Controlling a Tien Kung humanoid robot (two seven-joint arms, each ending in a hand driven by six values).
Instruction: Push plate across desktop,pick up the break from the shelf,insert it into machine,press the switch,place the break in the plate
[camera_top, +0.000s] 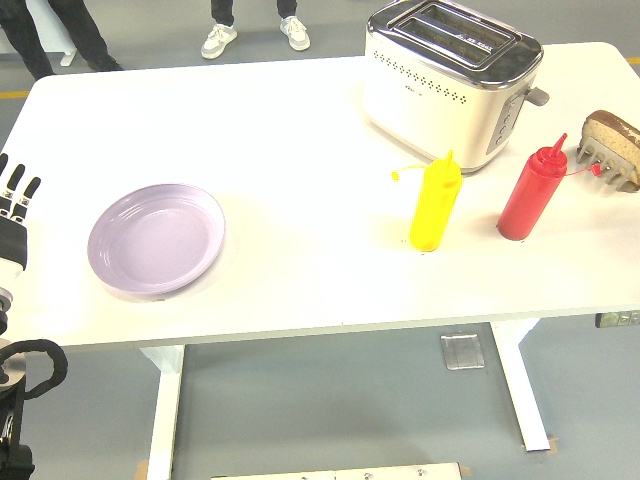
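Plate (156, 240) lies just right of the left hand (14, 205), whose fingers are straight and empty, so that hand is nearer for pushing.

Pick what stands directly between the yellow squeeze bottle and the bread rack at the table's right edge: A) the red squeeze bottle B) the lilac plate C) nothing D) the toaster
A: the red squeeze bottle stands upright between the yellow squeeze bottle and the bread rack.
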